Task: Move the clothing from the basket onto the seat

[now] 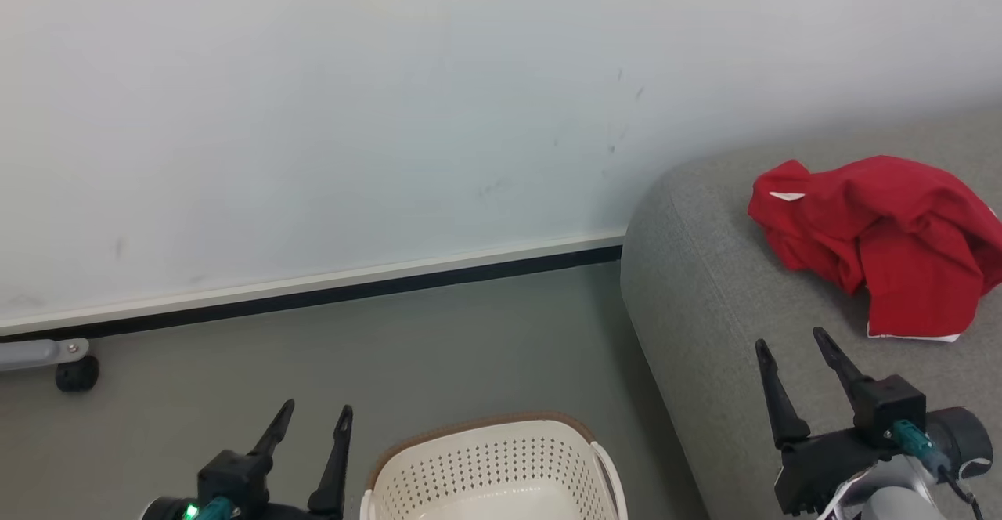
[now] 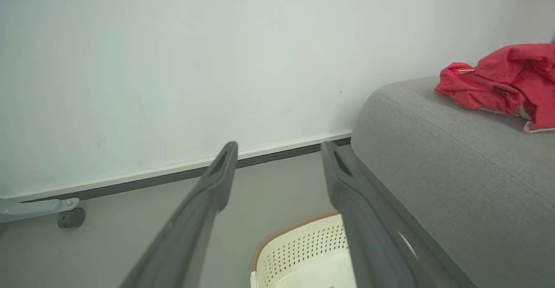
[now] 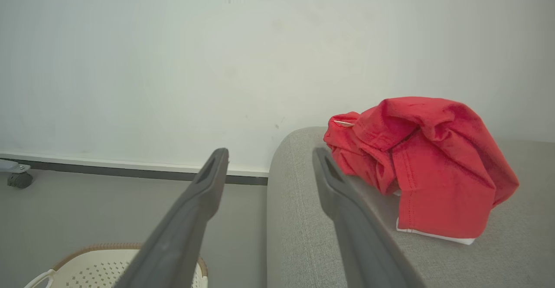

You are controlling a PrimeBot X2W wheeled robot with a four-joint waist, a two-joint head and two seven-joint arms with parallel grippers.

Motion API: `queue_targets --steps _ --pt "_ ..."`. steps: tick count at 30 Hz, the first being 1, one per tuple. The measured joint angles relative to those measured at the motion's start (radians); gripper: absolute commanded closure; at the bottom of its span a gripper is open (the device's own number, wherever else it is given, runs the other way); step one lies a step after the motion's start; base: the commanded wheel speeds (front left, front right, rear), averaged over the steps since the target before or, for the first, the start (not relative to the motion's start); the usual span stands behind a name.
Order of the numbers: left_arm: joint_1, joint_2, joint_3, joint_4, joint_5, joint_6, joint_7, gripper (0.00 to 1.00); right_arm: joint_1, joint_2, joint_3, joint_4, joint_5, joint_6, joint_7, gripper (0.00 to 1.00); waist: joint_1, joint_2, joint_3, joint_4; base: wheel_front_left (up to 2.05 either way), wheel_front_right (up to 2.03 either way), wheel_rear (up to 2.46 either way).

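Crumpled bright red fabric clothing (image 1: 877, 238) lies on the grey upholstered seat (image 1: 704, 308); our left gripper (image 1: 318, 406) and right gripper (image 1: 789, 337) gape wide, empty. Next, we judge: check the cream perforated plastic basket (image 1: 485, 457) for leftovers.

Nothing legible on the clothing (image 1: 877, 230), white label (image 1: 785, 196) included.

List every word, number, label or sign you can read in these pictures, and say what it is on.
No text can be read.
The white label on the red clothing, lying on the grey seat: too small to read.
The cream basket and the wall: no print seen.
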Motion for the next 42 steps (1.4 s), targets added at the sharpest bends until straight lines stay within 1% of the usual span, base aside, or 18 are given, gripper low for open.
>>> queue_targets --steps 2,8,15,24,33,35,42 --pt "0.03 0.011 0.021 -0.007 0.0 0.007 -0.001 0.0 0.028 0.002 0.001 -0.033 -0.02 -0.009 0.0 0.0 0.0 0.0 -0.013 0.009 0.0 0.0 0.0" --pt "0.111 0.024 0.074 -0.029 0.0 0.007 -0.005 0.0 0.111 0.016 -0.01 -0.114 -0.035 -0.026 0.0 0.0 0.0 0.0 -0.038 0.021 0.0 0.0 0.0" --pt "0.199 0.023 0.149 -0.055 0.011 0.007 -0.006 0.0 0.197 0.032 -0.029 -0.196 -0.059 -0.034 -0.001 0.0 0.0001 0.0 -0.046 0.017 0.0 0.0 0.0" --pt "0.263 -0.016 0.259 -0.093 0.048 0.007 -0.007 0.0 0.271 0.032 -0.093 -0.286 -0.084 -0.035 -0.001 0.0 0.0001 0.0002 -0.046 0.015 0.0 0.0 0.0" --pt "0.303 -0.035 0.308 -0.146 0.084 0.008 -0.007 0.0 0.333 0.051 -0.171 -0.338 -0.11 -0.035 -0.001 0.0 0.0001 0.0002 -0.039 0.012 0.0 0.0 0.0" --pt "0.306 -0.04 0.316 -0.155 0.106 0.008 -0.007 0.0 0.336 0.055 -0.182 -0.343 -0.113 -0.035 -0.001 0.0 0.0002 0.0002 -0.037 0.011 0.0 0.0 0.0" --pt "0.311 -0.047 0.333 -0.179 0.13 0.008 -0.007 0.0 0.336 0.072 -0.208 -0.369 -0.137 -0.035 -0.001 0.0 0.0002 0.0002 -0.028 0.014 0.0 0.0 0.0"
